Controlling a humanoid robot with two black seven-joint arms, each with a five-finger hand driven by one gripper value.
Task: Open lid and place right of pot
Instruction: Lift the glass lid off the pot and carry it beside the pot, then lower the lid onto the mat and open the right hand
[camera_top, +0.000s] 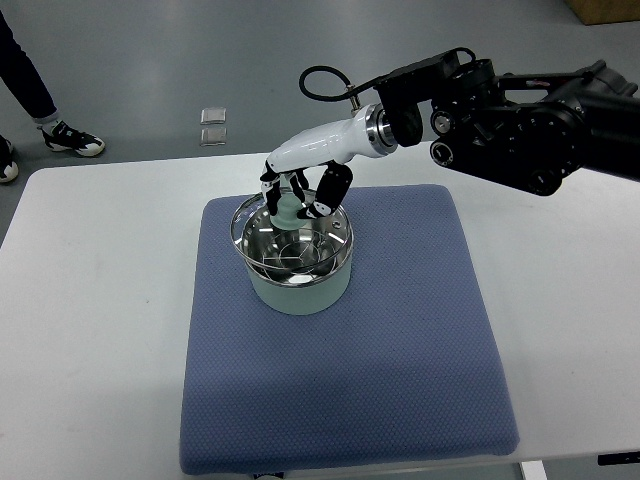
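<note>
Right hand (300, 190) is clenched on the pale knob (287, 207) of the glass lid (292, 232), which looks tilted, rear edge raised off the pale green pot (300, 275) at the upper middle of the blue mat (400, 350). I judge the lift underway. I want it clear of the rim, then carried right, level, and set on bare mat beside the pot.

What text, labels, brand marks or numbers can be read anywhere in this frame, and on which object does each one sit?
None can be read.
Pot and glass lid: no print shows.
Right hand, closed on the lid's knob: white shell, no marking.
Black arm housing: no legible label.
Blue mat and white table: plain.
Person's shoe on the floor: too small to tell.
</note>
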